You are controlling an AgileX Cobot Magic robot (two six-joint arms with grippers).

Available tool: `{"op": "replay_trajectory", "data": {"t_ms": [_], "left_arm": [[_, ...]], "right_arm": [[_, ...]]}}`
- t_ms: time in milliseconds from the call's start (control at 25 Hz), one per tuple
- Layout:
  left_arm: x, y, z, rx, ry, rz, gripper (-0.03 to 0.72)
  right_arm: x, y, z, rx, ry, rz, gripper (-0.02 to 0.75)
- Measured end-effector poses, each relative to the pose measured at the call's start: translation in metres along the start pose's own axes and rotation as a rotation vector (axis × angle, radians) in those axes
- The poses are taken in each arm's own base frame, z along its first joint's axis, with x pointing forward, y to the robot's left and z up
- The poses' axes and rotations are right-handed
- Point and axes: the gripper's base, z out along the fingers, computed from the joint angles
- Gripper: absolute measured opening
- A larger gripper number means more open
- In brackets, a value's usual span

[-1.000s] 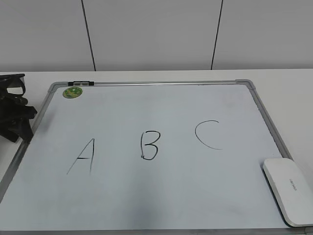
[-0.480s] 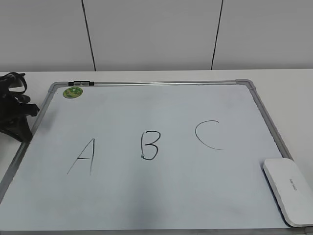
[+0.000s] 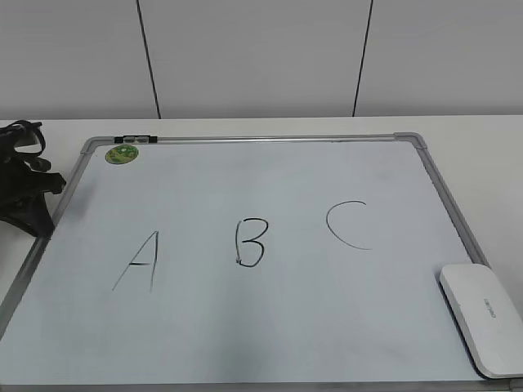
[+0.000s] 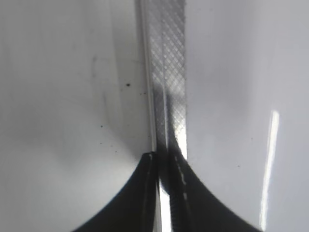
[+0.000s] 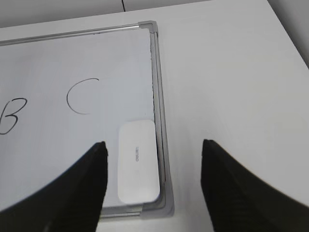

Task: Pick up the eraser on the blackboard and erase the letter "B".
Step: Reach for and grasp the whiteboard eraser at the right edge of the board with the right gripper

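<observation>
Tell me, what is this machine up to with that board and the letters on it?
The eraser isn't being held yet. A whiteboard lies flat on the table with A, B and C drawn on it, all three intact. The white eraser rests at the board's near right corner, against the frame. The right pincer hangs open above it, seemingly lined up to pick it up. The left pincer sits low over the board's left frame edge, its fingers close together, pinching it.
</observation>
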Motion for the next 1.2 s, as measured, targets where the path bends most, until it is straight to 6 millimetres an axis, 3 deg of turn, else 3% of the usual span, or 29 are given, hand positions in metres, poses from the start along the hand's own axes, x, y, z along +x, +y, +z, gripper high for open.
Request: {"op": "replay_trajectory", "data": {"t_ms": [240,320,480,560,800,1200], "left_arm": [[0.000,0.000,0.000,0.001,0.001,0.000,0.032],[0.000,0.000,0.000,0.001,0.001,0.000,0.032],[0.000,0.000,0.000,0.006,-0.001,-0.007,0.032],[0.000,0.000,0.000,0.010,-0.001,-0.011,0.032],[0.000,0.000,0.000,0.014,0.000,-0.015,0.032],[0.000,0.001,-0.001,0.016,-0.001,-0.018,0.031]], "right_arm": [[-0.031,-0.001,0.042,0.002,-0.015,0.021,0.446],[-0.033,0.000,0.056,-0.008,0.037,0.037,0.480],[-0.026,0.000,0.087,-0.021,0.259,0.014,0.628],[-0.020,0.001,0.103,-0.034,0.388,0.007,0.654],[-0.006,0.005,0.149,-0.097,0.640,-0.033,0.662],[0.006,0.024,0.219,-0.121,0.837,-0.113,0.662]]}}
